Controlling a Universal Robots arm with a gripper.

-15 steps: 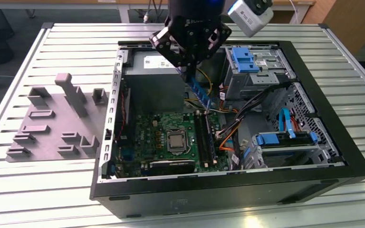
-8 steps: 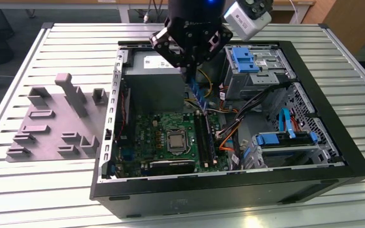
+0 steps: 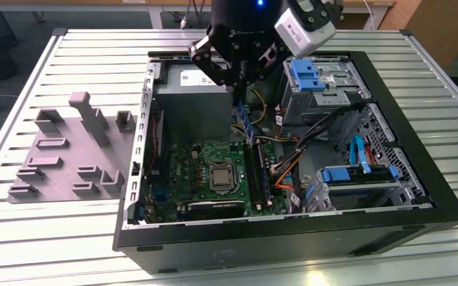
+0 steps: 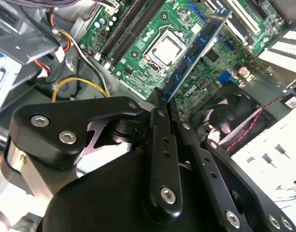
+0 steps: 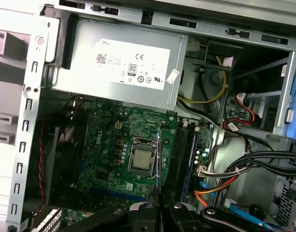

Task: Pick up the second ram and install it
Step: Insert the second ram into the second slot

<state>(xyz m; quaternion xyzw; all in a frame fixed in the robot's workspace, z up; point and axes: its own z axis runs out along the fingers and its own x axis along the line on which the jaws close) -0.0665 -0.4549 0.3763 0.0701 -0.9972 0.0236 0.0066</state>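
Note:
My gripper [image 3: 241, 89] hangs over the open computer case [image 3: 293, 238], shut on the second ram [image 3: 247, 122], a thin board with black chips. The stick points down from the fingers toward the motherboard [image 3: 189, 167], held above it and not touching. In the second wrist view the ram [image 4: 196, 48] runs out from the gripper [image 4: 166, 104] over the board beside the processor socket [image 4: 162, 50]. In the first wrist view the ram [image 5: 158, 162] shows edge-on as a thin line above the gripper [image 5: 160, 205], beside the long black memory slots [image 5: 183, 147].
A grey tray with upright pegs [image 3: 70, 155] lies on the slatted table on the exterior view's left. Inside the case are the grey power supply [image 5: 119, 63], a black fan [image 4: 230, 111], orange, yellow and black cables [image 3: 288, 173], and drive cages with blue handles [image 3: 356, 176].

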